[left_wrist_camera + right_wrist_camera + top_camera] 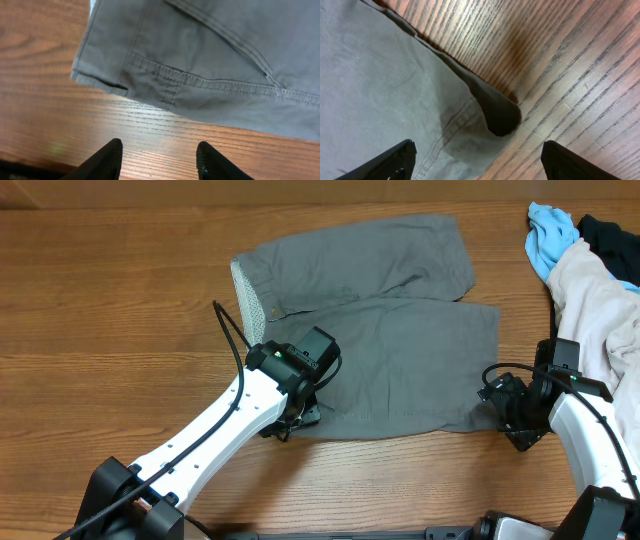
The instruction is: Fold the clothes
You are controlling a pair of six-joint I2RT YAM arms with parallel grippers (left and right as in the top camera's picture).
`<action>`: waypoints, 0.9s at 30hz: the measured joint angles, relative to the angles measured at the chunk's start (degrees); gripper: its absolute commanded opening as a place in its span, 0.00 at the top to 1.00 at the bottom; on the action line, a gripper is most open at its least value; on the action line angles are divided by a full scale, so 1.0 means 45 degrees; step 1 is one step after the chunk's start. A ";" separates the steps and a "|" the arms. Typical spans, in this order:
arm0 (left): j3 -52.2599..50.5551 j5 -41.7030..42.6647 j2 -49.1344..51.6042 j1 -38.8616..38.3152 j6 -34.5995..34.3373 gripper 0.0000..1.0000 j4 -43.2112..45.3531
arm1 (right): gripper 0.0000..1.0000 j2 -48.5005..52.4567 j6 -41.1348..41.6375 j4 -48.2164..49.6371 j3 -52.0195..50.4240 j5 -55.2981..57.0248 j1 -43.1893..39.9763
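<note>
Gray shorts (380,330) lay flat at table centre, waistband toward 9 o'clock. The left gripper (159,152), jaws apart and empty, faced the 7 o'clock waistband corner. The right gripper (479,150), jaws wide and empty, faced the 4 o'clock hem corner. Judged step: first grasp. The next move required pinching both corners. Count: one pair of shorts, two grippers, one pinkish garment (600,310), one blue cloth (548,235).

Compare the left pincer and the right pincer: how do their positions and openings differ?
The left pincer hovers at the waistband corner of the shorts, while the right pincer is at a leg-hem corner. The left pincer's fingers stand closer together than the right pincer's. Both are open, hold nothing and sit along the shorts' near edge.
</note>
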 measured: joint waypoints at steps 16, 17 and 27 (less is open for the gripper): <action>-0.0578 -0.0432 0.0000 0.0000 -1.0142 0.48 -0.1647 | 0.15 0.0005 0.0146 -0.0384 -0.0005 -0.0005 0.0005; -0.0855 -0.0476 0.0000 0.0000 -1.0341 0.49 -0.1200 | 0.15 0.0000 0.0189 -0.0335 -0.0019 -0.0015 0.0000; -0.2147 -0.1064 0.0000 0.0160 -1.0822 0.48 0.0442 | 0.18 0.0005 0.0661 0.0695 -0.0525 -0.0374 0.0000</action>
